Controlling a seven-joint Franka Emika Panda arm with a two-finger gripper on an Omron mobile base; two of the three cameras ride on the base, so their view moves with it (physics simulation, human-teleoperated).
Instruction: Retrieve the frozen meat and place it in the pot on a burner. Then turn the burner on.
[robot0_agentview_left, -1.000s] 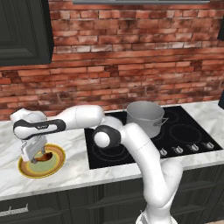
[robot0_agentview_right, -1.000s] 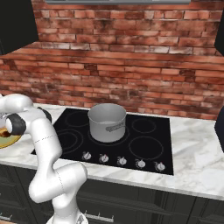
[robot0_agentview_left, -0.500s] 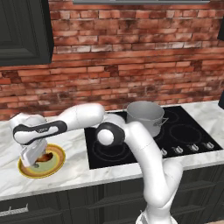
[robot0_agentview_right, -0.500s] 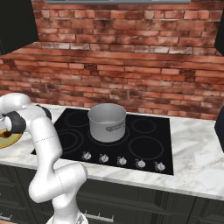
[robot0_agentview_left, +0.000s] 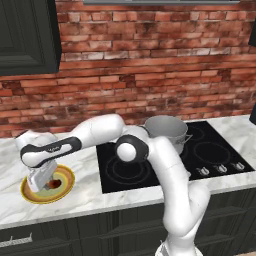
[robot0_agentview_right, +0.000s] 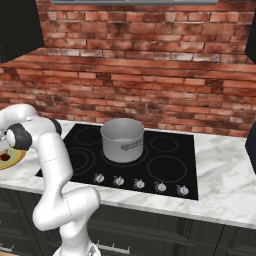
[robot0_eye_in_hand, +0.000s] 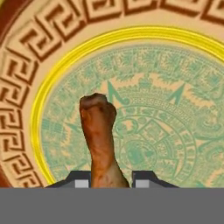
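Note:
The frozen meat (robot0_eye_in_hand: 98, 131), a reddish-brown drumstick, lies on the patterned green centre of a yellow-rimmed plate (robot0_eye_in_hand: 52, 78). My gripper (robot0_eye_in_hand: 112, 181) is shut on the meat's near end, with one finger tip against each side. In the left base view the gripper (robot0_agentview_left: 46, 186) points down onto the plate (robot0_agentview_left: 65, 192) at the counter's left, and a dark red bit of meat (robot0_agentview_left: 54, 184) shows beside it. The silver pot (robot0_agentview_left: 165, 131) stands on the centre burner, also seen in the right base view (robot0_agentview_right: 122, 139), well away to the right of the plate.
A black cooktop (robot0_agentview_left: 150, 167) sits in the marble counter with a row of knobs (robot0_agentview_right: 140, 184) along its front edge. A brick wall runs behind. A dark cabinet (robot0_agentview_left: 25, 35) hangs above the plate. My arm stretches from the base across the cooktop's left side.
The gripper has lowered a little onto the plate and its fingers have shut on the meat. The pot and plate have not moved.

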